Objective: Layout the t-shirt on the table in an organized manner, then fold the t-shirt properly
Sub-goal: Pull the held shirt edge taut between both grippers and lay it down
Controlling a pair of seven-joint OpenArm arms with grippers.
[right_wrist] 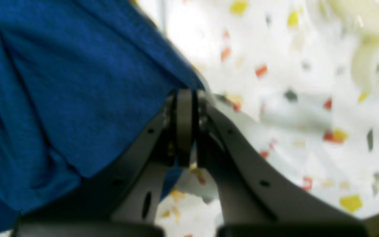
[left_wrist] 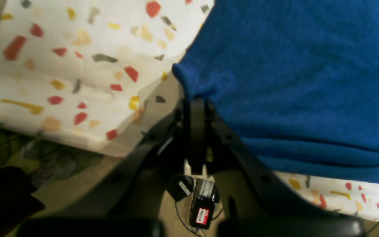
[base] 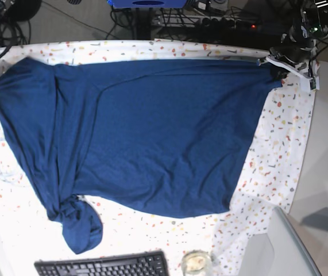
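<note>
**Laying out: both corners pinched, shirt stretched across the desk**

Left wrist view: my left gripper (left_wrist: 194, 98) has its jaws together on a corner of the shirt (left_wrist: 294, 82). The fabric bunches right at the tips and spreads away to the right over the desk (left_wrist: 77, 65), with soft folds along its near edge. Beyond the desk's edge I see floor and a small labelled gadget (left_wrist: 202, 204).

Right wrist view: my right gripper (right_wrist: 185, 95) is likewise clamped on a shirt corner. The cloth runs off to the left in long creases; the speckled desk lies to the right. This picture is blurred, so I can't judge the depth of the bite.

Base view: the shirt lies wide across the desk, one grip at each far corner, so I judge I'm in the spreading step, not folding yet. A twisted knot of fabric (base: 78, 221) sits near the keyboard (base: 103, 265), with a cup (base: 196, 263) beside it. Next I'd want even tension, a gentle lay-down, then untangling that bunch.
</note>
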